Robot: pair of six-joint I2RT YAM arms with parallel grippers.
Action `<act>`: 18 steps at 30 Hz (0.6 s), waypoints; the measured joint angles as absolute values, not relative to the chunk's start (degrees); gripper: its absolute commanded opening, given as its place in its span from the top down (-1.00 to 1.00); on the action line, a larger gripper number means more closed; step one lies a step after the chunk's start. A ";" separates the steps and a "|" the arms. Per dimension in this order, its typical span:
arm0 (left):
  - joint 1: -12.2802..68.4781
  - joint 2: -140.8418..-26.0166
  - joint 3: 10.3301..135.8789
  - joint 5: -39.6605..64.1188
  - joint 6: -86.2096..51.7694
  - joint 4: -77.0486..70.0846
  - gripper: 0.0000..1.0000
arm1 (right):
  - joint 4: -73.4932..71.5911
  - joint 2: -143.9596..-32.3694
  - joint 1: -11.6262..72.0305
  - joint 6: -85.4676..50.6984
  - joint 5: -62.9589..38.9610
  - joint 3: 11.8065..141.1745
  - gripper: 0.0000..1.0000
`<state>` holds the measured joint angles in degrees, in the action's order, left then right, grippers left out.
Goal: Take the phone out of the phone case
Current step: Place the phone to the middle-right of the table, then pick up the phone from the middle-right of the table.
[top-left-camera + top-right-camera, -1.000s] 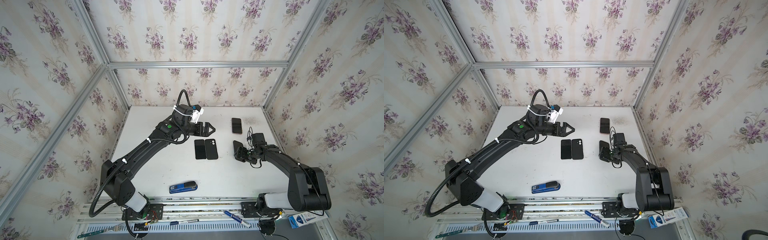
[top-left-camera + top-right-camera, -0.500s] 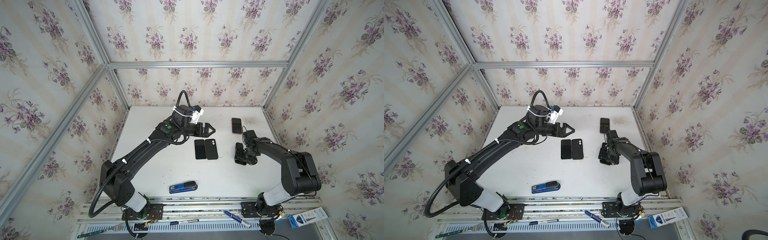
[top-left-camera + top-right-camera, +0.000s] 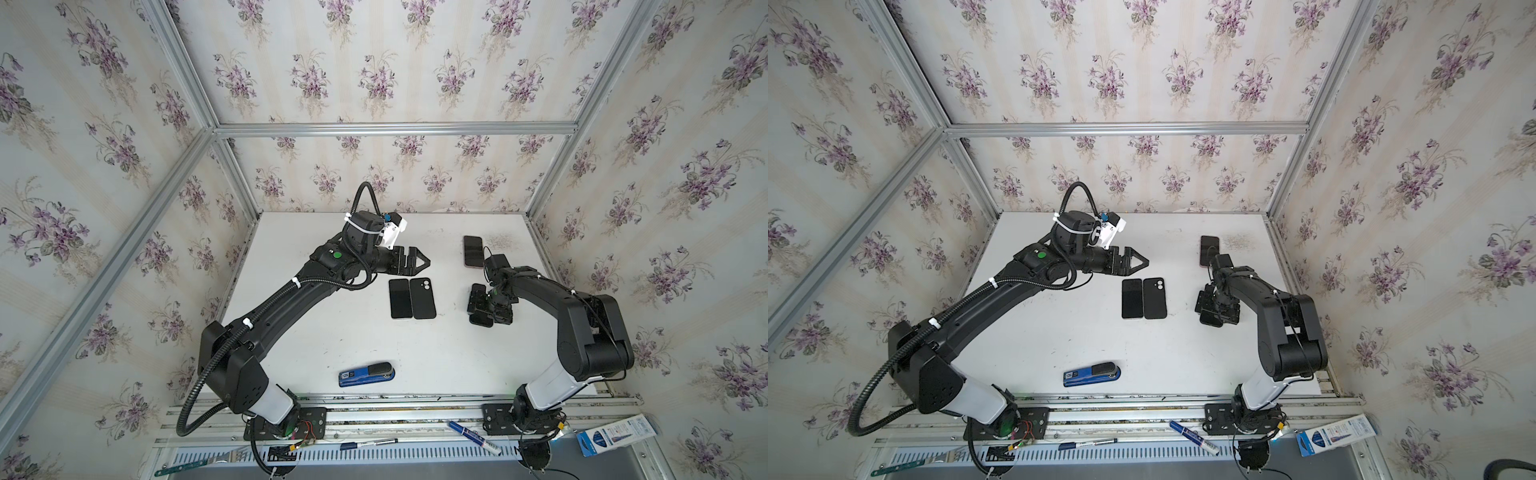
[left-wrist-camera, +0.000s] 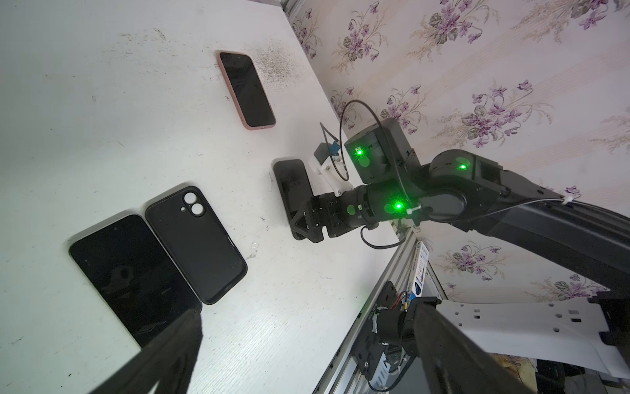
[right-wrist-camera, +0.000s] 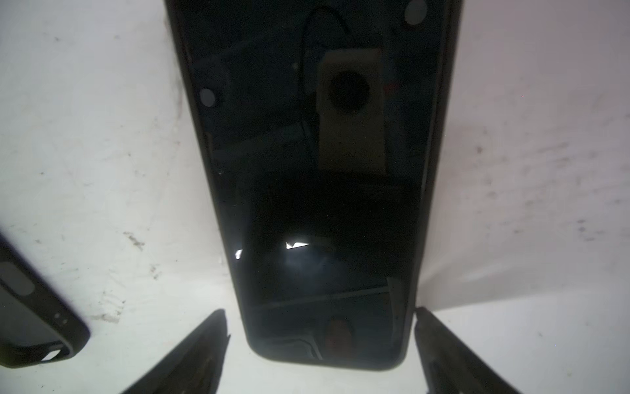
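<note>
Right gripper [image 5: 320, 317] jaws stood apart, straddling the phone [image 5: 324, 187] lying on the tabletop [image 5: 102, 136]; left gripper [image 3: 422, 262] hovered, jaws apart.

Both top views hang high over the front rail [image 3: 395, 405] and look steeply down, taking in the whole table [image 3: 436, 357], the left claw [image 3: 424, 262] and the right claw [image 3: 484, 313], nearly the same picture. The left wrist camera rides behind the left claw, well above the tabletop, looking out ahead of it to the right claw. The right wrist camera sits very close behind the right claw, staring down at the black phone [image 5: 324, 204] between its fingers [image 5: 204, 341]; that phone shows in all views
</note>
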<state>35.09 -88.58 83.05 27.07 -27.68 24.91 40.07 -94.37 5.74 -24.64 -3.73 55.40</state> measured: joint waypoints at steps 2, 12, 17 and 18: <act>34.98 -88.58 82.87 27.14 -27.70 24.91 -0.99 | 40.36 -94.78 5.74 -24.62 -3.16 56.10 -0.94; 34.74 -88.53 82.48 27.29 -27.73 24.91 -0.99 | 41.82 -98.06 5.78 -24.38 -1.65 58.30 -0.89; 34.59 -88.14 82.04 27.31 -27.73 24.88 -0.99 | 42.26 -100.27 5.76 -24.23 -0.97 59.61 -0.82; 34.54 -88.12 81.93 27.31 -27.73 24.91 -0.99 | 42.44 -100.51 5.78 -24.21 -0.84 59.81 -0.81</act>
